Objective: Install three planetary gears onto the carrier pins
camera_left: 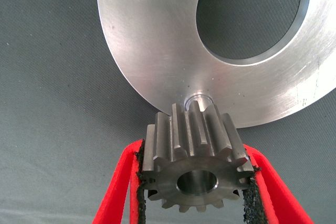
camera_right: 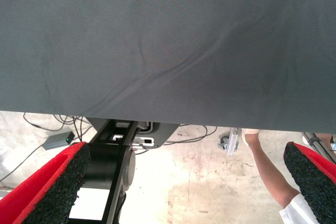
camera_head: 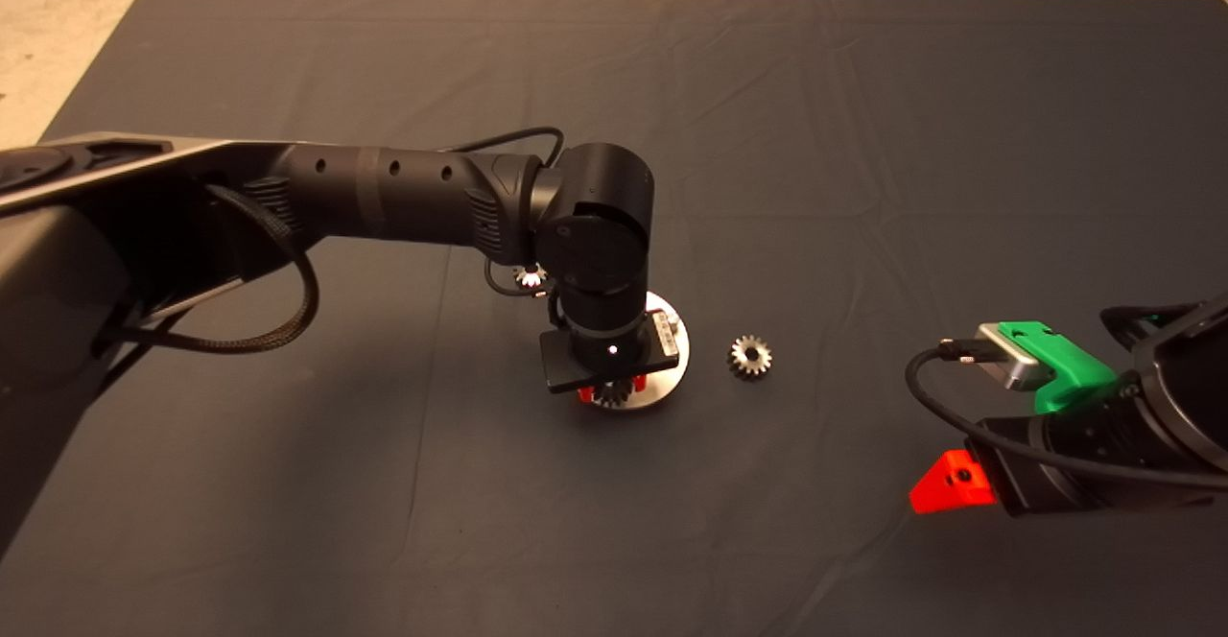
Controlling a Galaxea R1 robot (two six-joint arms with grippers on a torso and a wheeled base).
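My left gripper (camera_head: 610,396) hangs over the near edge of the round silver disc (camera_head: 664,386) and is shut on one planetary gear (camera_left: 195,167). In the left wrist view the red fingers (camera_left: 118,182) pinch the gear's sides just above the disc (camera_left: 152,45), next to one short carrier pin (camera_left: 198,100). The other pins are hidden. A second gear (camera_head: 749,357) lies on the mat right of the disc. A third gear (camera_head: 529,278) shows partly behind the left arm. My right gripper (camera_head: 955,482) is parked at the lower right, open and empty.
The dark mat (camera_head: 863,138) covers the table. The right wrist view looks past the mat's edge (camera_right: 168,111) to the floor, where a person's leg (camera_right: 273,177), cables and a robot base show.
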